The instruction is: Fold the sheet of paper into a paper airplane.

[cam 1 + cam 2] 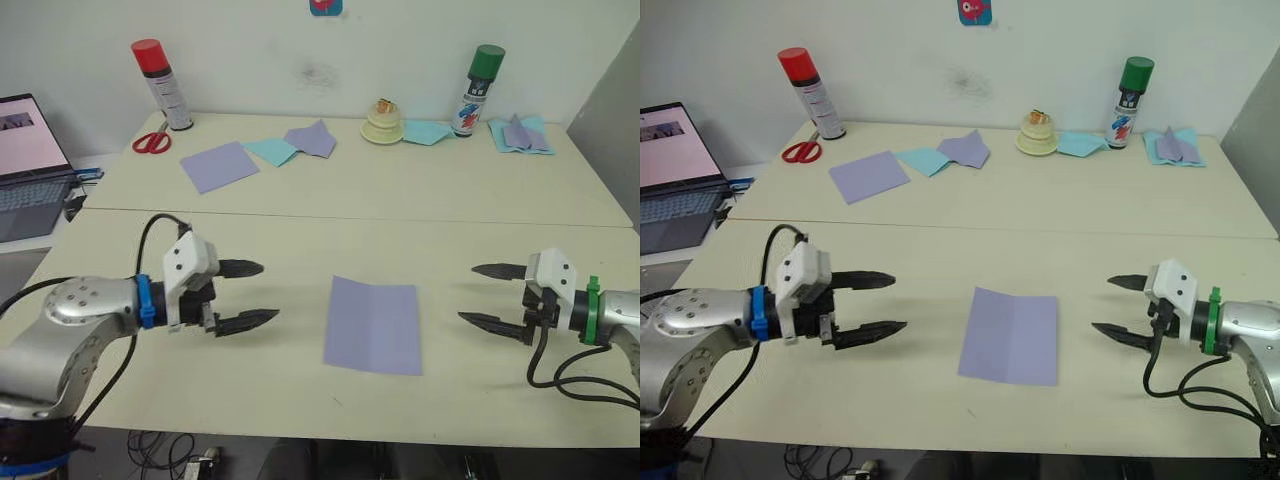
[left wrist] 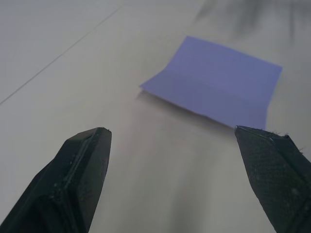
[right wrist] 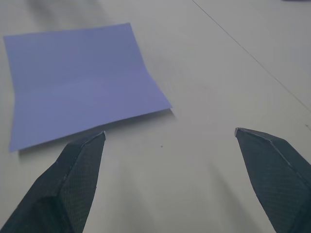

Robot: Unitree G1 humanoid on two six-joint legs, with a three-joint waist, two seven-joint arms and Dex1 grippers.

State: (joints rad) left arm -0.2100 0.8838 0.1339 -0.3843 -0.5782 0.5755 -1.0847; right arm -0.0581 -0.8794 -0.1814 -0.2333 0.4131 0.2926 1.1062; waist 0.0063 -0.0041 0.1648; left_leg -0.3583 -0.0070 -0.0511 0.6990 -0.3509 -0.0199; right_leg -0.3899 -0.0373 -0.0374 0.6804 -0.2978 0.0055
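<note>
The sheet of paper (image 1: pixel 373 324) is lavender with a centre crease and lies flat on the near table, between my two arms. My left gripper (image 1: pixel 255 294) hovers to its left, open and empty, fingers pointing toward the sheet. On the sheet's right, my right gripper (image 1: pixel 485 294) is open too, its fingers aimed at the sheet with a gap of bare table between. The left wrist view shows the sheet (image 2: pixel 216 82) ahead of the spread fingers (image 2: pixel 80 174). In the right wrist view the sheet (image 3: pixel 77 77) lies ahead of the fingertips.
On the far table lie a smaller lavender sheet (image 1: pixel 219 165), light-blue and lavender folded pieces (image 1: pixel 298 144), red scissors (image 1: pixel 151 141), a red-capped can (image 1: pixel 162 84), a green-capped can (image 1: pixel 477 90), a small cake-like ornament and more folded paper (image 1: pixel 521 134). A laptop (image 1: pixel 30 165) sits at the left.
</note>
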